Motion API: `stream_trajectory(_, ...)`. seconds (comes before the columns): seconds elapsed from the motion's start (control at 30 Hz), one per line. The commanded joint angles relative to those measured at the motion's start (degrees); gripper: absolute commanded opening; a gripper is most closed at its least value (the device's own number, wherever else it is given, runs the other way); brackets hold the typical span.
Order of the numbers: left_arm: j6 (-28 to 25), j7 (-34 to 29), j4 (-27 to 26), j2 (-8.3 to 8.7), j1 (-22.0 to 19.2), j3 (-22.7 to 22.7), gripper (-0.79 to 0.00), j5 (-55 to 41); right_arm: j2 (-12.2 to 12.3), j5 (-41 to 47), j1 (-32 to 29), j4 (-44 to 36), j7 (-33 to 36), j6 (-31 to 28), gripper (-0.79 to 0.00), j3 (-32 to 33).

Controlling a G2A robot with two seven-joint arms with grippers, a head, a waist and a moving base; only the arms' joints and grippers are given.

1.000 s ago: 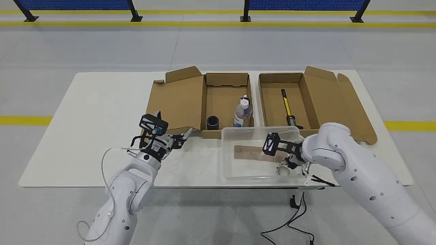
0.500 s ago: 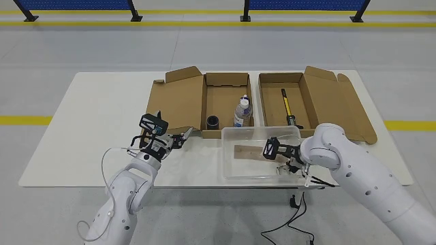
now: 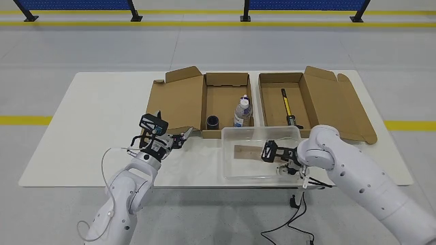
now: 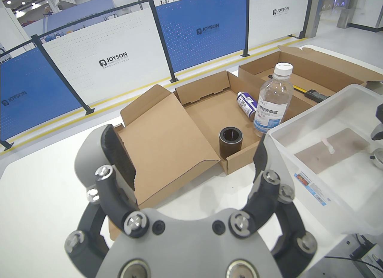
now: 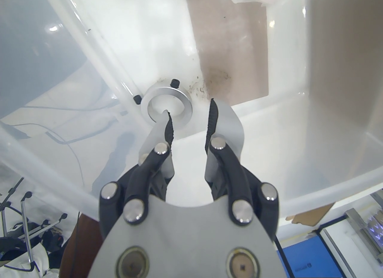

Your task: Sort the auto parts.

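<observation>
Right gripper [image 5: 189, 107], fingers half open, straddles one wall of a metal ring [image 5: 179, 94] in the clear tub [image 5: 335, 82], clamping nothing; the tub's label [image 4: 311, 185] is unreadable.

In the right wrist view one jaw of the right gripper [image 5: 188, 106] covers the near edge of the ring [image 5: 183, 102]. The bottle [image 4: 273, 102] hides one end of the can [image 4: 246, 102] and a part of the tool [image 4: 314, 94]. The picture's edge cuts the bin [image 4: 299, 168]. In the top view the ring is too small to tell.
</observation>
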Motion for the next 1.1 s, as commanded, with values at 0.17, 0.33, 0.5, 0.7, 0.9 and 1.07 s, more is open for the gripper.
stream_trajectory(0.17, 0.0, 0.0, 0.0, 0.0, 0.0, 0.0, 0.0, 0.0, -1.0, 0.1, 0.5, 2.2, -0.9, 0.0, -0.548, -1.5)
stream_trajectory(0.33, 0.0, 0.0, 0.0, 0.0, 0.0, 0.0, 0.0, 0.0, -1.6, -0.1, 1.1, 3.5, -1.5, -0.1, -0.576, -2.2)
stream_trajectory(0.5, 0.0, 0.0, 0.0, 0.0, 0.0, 0.0, 0.0, 0.0, -2.3, -0.1, 1.4, 5.1, -2.2, -0.4, -0.61, -3.0)
stream_trajectory(0.7, 0.0, 0.0, 0.0, 0.0, 0.0, 0.0, 0.0, 0.0, -2.9, -0.1, 1.8, 6.7, -2.4, -0.7, -0.646, -3.7)
stream_trajectory(0.9, 0.0, 0.0, 0.0, 0.0, 0.0, 0.0, 0.0, 0.0, -3.4, 0.4, 2.2, 7.8, -2.0, -1.1, -0.785, -4.0)
stream_trajectory(1.07, 0.0, 0.0, 0.0, 0.0, 0.0, 0.0, 0.0, 0.0, -3.5, 1.5, 2.8, 7.4, -3.5, -1.0, -0.785, -3.0)
